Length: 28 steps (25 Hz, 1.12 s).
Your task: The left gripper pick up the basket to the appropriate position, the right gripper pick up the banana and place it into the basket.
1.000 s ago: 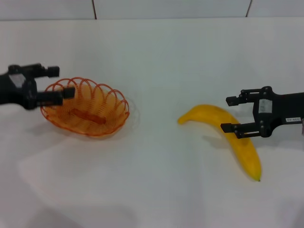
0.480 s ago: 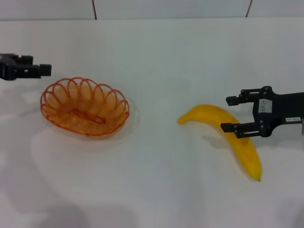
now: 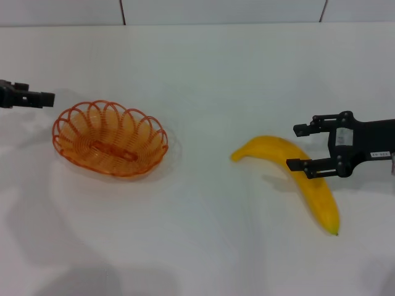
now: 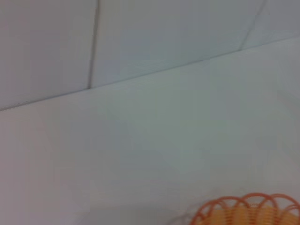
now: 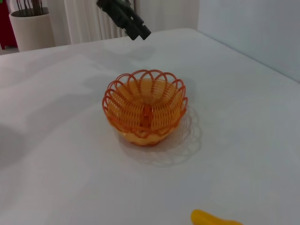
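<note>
A white bench point(image 3: 203, 74) holds an orange basket point(image 3: 110, 147) on its left side and a yellow banana point(image 3: 302, 179) well apart on the right. The right pincer point(image 3: 300, 148) stands wide open above the banana's middle, not yet lifting. The left pincer point(image 3: 34, 97) hovers beside the basket, apparently closed and empty. No fruit is in the basket yet.

Basket point(image 3: 110, 139): glossy orange looped wire. Banana point(image 3: 308, 180): smooth, matt yellow skin. Bench point(image 3: 210, 234): smooth matt white surface.
</note>
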{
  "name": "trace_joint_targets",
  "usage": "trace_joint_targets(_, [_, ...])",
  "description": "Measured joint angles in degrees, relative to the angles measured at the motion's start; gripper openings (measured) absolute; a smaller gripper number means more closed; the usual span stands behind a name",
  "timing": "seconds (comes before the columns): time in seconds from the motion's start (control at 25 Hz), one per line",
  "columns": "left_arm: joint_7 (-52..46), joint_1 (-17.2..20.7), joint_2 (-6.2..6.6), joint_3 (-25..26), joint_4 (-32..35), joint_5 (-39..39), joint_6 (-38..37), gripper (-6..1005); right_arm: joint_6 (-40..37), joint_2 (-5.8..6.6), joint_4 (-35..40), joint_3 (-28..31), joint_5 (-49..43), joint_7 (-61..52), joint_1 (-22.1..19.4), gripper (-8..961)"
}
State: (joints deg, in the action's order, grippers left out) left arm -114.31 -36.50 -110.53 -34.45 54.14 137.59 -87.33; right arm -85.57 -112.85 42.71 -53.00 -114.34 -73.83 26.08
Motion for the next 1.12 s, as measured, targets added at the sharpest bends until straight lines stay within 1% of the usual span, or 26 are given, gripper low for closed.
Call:
trace_joint_targets(0.16, [-0.4,-0.07,0.03,-0.04,-0.02,1.29,1.04,797,0.05,0.0,-0.24,0.0,0.0,0.0,0.15,758])
trace_joint_targets(0.24, [-0.41,-0.3,-0.15,-0.27,-0.34,2.44,1.86,797,0.09,-0.03,-0.31,0.0,0.0,0.0,0.24,758])
trace_joint_targets(0.44, [-0.34,-0.9,-1.52,-0.66,-0.72,5.19,4.19,797,0.14,-0.09,-0.34,0.0,0.0,0.0,0.28,758])
trace_joint_targets(0.48, [-0.17,-1.09,-1.96,-0.7,-1.0,5.65,4.89,797,0.14,-0.09,-0.34,0.0,0.0,0.0,0.28,758])
trace_joint_targets(0.6, [0.33,-1.71,-2.64,-0.84,-2.27,6.12,6.57,797,0.14,-0.09,-0.42,0.0,0.0,0.0,0.28,758])
trace_joint_targets(1.0, [1.64,-4.73,-2.92,-2.22,-9.68,8.15,12.41,798,0.14,-0.09,-0.52,0.0,0.0,0.0,0.37,758])
trace_joint_targets(1.12, [1.79,-5.1,-3.05,-2.22,-10.9,8.91,13.89,797,0.14,-0.09,-0.52,0.0,0.0,0.0,0.37,758])
